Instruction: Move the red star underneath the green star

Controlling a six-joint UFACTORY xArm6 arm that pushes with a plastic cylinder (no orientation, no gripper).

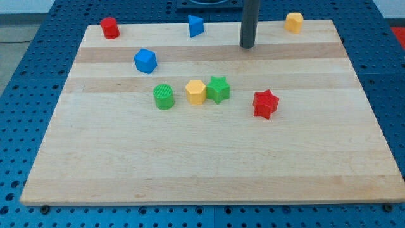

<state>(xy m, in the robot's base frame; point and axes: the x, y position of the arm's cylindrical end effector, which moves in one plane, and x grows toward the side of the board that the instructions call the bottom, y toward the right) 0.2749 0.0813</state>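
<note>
Red star (266,104) lay on the table (190,164), right of centre, well clear of every edge. It sat to the view's right of the green star (218,88) and slightly lower in the view; the two were near each other but apart, with bare wood between them. Nothing lay directly below the green star in the view.

Green star touched, or very nearly touched, a yellow hexagonal block (196,92) on its left side. Further left, just beside the yellow block but apart from it, stood a green cylinder (164,96). These three formed a short row across the middle of the table.

A blue cube (145,61) lay above and to the left of that row. Along the view's top edge were a red cylinder (110,28) at the left corner, a blue wedge-shaped block (195,26) near the middle, and a second yellow block (293,22) toward the right, its exact shape hard to make out.

No pincer was fitted to the arm; it ended in a dark rod, so nothing was held. The tip (247,46) stood near the top of the table, between the blue wedge and the upper-right yellow block, above both stars in the view and well apart from the red star. It touched no block.
</note>
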